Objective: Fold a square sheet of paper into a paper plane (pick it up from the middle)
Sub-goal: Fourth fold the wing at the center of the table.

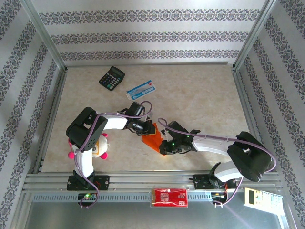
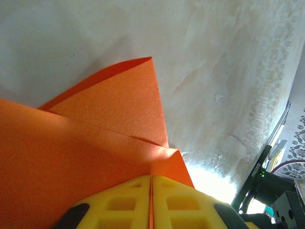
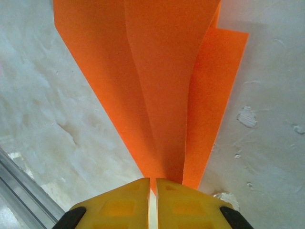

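Left gripper (image 2: 150,183) and right gripper (image 3: 153,183) each clamped on the half-hidden orange paper plane (image 1: 152,137), edges cropped.

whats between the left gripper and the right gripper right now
The folded orange paper spans the gap between the left gripper and the right gripper, pinched at each end, as the top external view shows.

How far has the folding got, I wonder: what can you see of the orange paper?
The orange paper is thin, matte and bright, already folded into overlapping layers with sharp creases and a pointed flap. It lies over the near middle of the table. The left gripper and the right gripper are each shut on an edge of it, from opposite sides. Whether it rests on the table is unclear.
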`<move>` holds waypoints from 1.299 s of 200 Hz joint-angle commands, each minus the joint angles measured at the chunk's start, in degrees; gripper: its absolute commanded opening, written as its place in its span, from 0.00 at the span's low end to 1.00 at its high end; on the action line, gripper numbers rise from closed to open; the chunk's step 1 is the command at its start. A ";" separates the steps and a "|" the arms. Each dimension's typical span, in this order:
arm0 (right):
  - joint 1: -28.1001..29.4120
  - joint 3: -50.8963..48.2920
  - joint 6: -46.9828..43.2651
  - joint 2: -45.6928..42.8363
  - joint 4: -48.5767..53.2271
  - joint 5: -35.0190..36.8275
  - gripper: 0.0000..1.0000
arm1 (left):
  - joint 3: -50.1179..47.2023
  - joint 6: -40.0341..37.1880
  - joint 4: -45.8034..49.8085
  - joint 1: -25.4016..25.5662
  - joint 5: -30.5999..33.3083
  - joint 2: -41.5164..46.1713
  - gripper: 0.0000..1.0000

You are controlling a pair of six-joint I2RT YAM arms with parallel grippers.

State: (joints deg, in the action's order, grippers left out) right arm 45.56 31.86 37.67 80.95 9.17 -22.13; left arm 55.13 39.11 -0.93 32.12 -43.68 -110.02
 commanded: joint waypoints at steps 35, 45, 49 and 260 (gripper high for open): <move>-0.35 -3.94 0.07 -0.66 -0.42 -0.54 0.12 | -0.38 -2.20 5.06 -1.35 4.81 -2.66 0.12; -0.38 -4.48 0.31 -0.85 -0.40 -0.55 0.12 | -0.31 -2.19 5.14 -1.34 4.75 -2.80 0.12; -0.34 -4.71 0.38 -0.96 -0.46 -0.52 0.11 | -0.31 -2.15 5.15 -1.35 4.75 -2.75 0.12; -2.66 2.26 0.03 -6.60 0.74 -4.25 0.10 | -0.37 -2.42 5.41 -1.34 4.93 -3.11 0.12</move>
State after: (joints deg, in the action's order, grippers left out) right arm 43.22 31.03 37.54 70.85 12.80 -25.36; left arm 55.44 38.52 -0.40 32.12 -43.72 -110.17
